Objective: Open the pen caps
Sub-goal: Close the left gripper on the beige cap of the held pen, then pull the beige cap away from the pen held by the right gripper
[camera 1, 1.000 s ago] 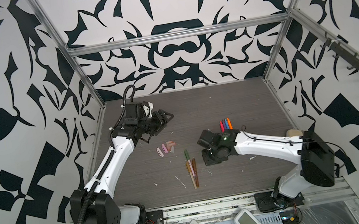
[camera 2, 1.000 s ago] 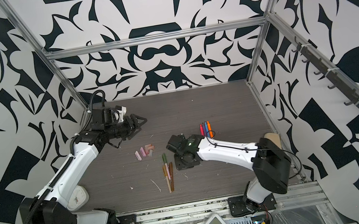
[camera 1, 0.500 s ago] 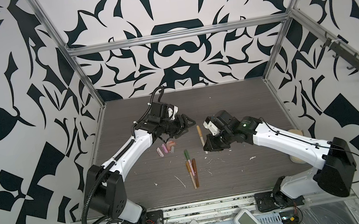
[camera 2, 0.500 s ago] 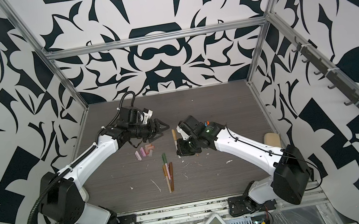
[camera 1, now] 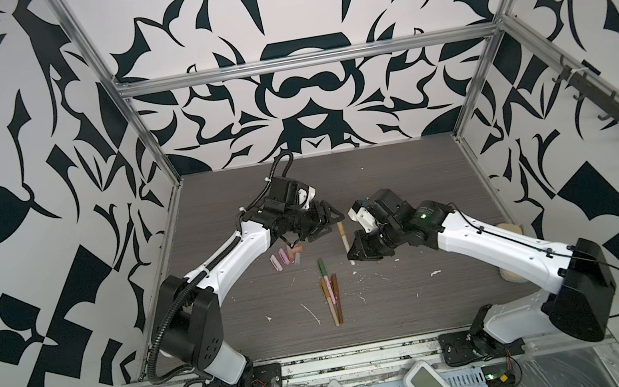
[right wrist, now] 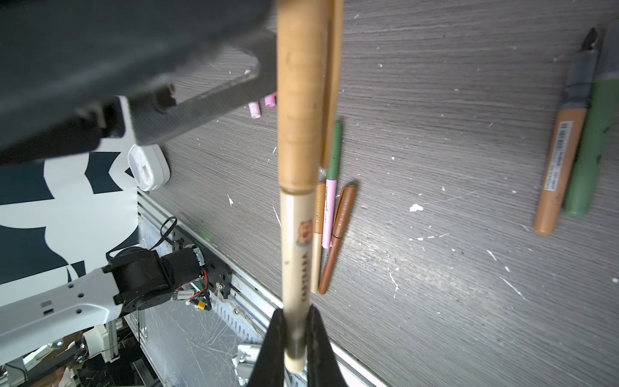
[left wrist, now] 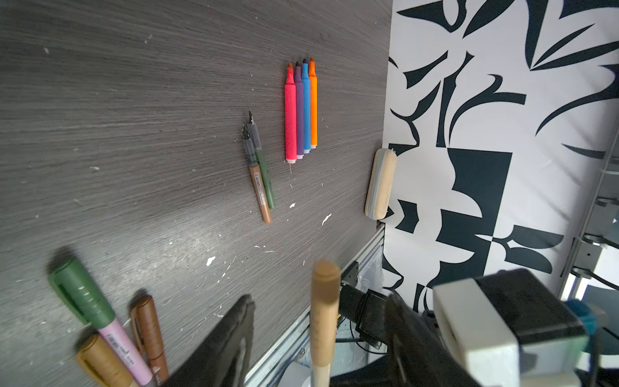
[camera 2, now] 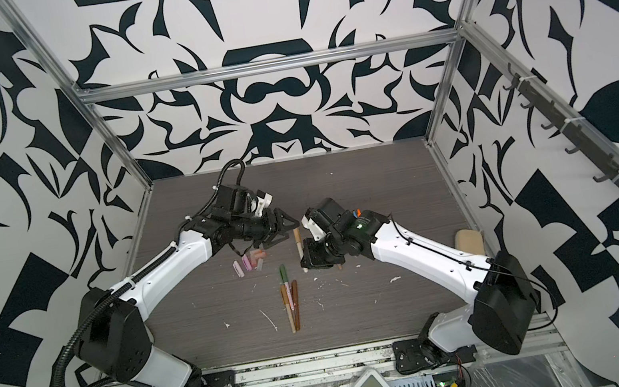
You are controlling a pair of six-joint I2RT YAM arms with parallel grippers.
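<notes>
Now, capped pen offered for the pull

Pinches the cream plastic pen barrel [right wrist: 296,254] low down in the tightly closed right gripper [right wrist: 294,335], leaving the tan ribbed cap [left wrist: 324,291] clear above the dark wood-grain table [camera 1: 423,311]. Brackets that cap with the left gripper [camera 1: 327,226], jaws well apart, seemingly not touching yet; blurred there.

Both top views: mounted high at the front, angled down and back, covering the whole desk [camera 1: 401,171]; near-identical framing. Left wrist: close, low, faces the right wall [left wrist: 502,134]. Right wrist: close, sights along the tan-capped pen [right wrist: 296,234] toward the front-left. Both wrist views share that pen and the capped pens [left wrist: 120,338].
</notes>
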